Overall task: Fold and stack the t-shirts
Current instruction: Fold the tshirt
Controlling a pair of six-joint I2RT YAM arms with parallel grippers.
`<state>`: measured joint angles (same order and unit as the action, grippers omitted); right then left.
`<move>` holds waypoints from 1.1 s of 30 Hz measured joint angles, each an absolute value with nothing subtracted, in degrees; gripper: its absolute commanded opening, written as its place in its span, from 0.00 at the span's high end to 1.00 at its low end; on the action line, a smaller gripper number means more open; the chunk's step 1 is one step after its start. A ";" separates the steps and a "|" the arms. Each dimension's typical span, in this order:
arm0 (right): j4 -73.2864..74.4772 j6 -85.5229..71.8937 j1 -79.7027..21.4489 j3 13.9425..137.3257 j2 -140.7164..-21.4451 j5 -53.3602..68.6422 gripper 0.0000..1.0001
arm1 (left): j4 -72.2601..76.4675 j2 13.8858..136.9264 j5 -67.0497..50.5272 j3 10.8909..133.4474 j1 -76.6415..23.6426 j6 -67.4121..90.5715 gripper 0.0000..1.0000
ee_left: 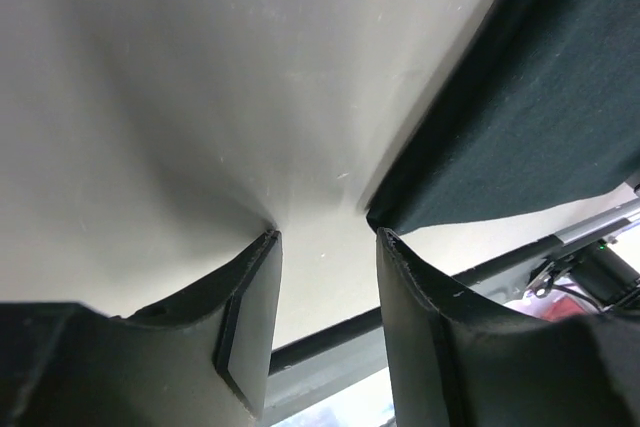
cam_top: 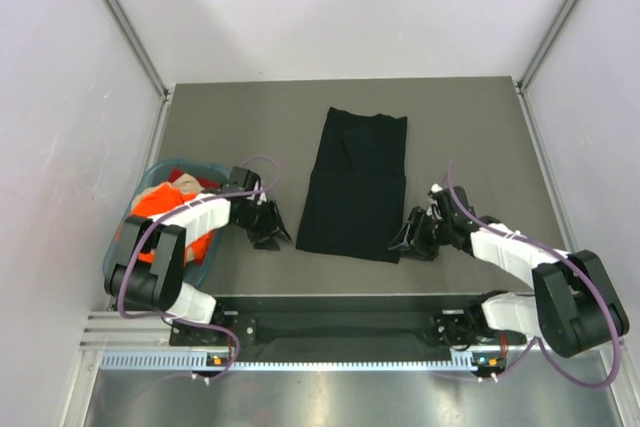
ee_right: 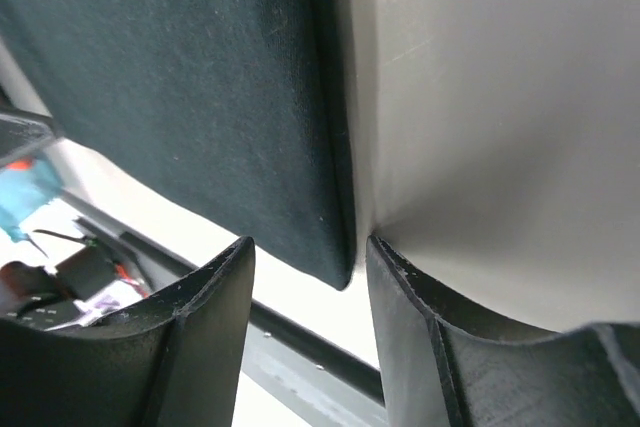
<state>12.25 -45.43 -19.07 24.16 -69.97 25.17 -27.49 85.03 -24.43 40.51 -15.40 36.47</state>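
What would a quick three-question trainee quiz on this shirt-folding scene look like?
1. True or false: the orange t-shirt lies spread out on the table.
2. Which corner of the black t-shirt is the right gripper at? A) far left B) near right C) far right
3. Short answer: how many shirts lie flat on the table itself?

Key:
1. False. It is bundled in the teal basket at the left.
2. B.
3. One, the black one.
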 measured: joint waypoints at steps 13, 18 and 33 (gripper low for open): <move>11.20 -38.83 -22.22 25.63 -72.66 26.68 0.52 | -22.94 87.77 -25.85 42.30 -19.05 33.47 0.51; 11.16 -37.80 -22.79 25.63 -72.51 26.30 0.52 | -21.12 87.72 -25.41 42.15 -20.23 32.32 0.51; 11.81 -35.40 -28.75 24.64 -66.59 16.60 0.39 | -15.57 86.19 -20.91 41.01 -25.12 28.27 0.51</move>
<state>11.81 -35.40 -28.75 24.64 -66.59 16.60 -15.57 86.19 -20.91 41.01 -25.12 28.27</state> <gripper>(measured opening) 0.578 0.489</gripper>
